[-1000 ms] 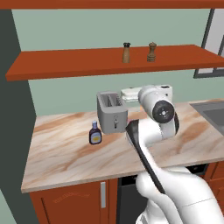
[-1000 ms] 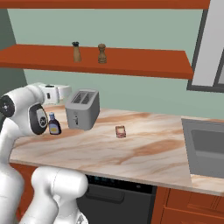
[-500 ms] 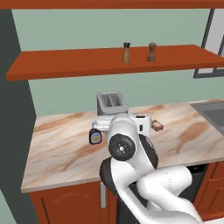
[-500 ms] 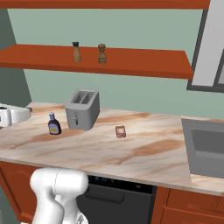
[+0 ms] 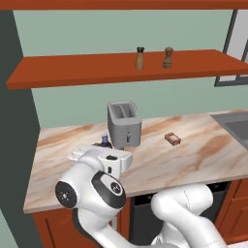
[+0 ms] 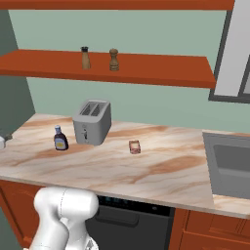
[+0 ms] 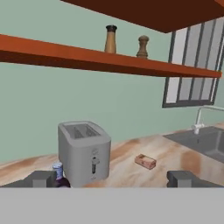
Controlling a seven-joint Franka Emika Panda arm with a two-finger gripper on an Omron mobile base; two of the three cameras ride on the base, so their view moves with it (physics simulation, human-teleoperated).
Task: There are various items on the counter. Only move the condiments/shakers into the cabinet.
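Observation:
The dark sauce bottle [image 6: 60,138] with a yellow label stands on the counter [image 6: 161,171], just left of the grey toaster [image 6: 92,121]. In the hand view the bottle [image 7: 58,173] sits low by my left fingertip [image 7: 41,178], partly hidden. My gripper [image 7: 112,178] is open and empty, level with the counter and facing the toaster [image 7: 84,151]. The light-wood shaker [image 5: 140,58] and the brown mill [image 5: 168,57] stand upright on the cabinet shelf [image 5: 97,68]. My hand [image 5: 104,158] hangs in front of the bottle [image 5: 104,141].
A small orange-brown block [image 6: 135,147] lies right of the toaster. A sink [image 6: 229,163] with a faucet [image 7: 201,116] is set into the counter's right end. A dark wall [image 5: 14,145] closes the left side.
My arm has swung down and to the left, from in front of the toaster to the counter's left part near the bottle. The gripper stayed open. Nothing on the counter or shelf moved.

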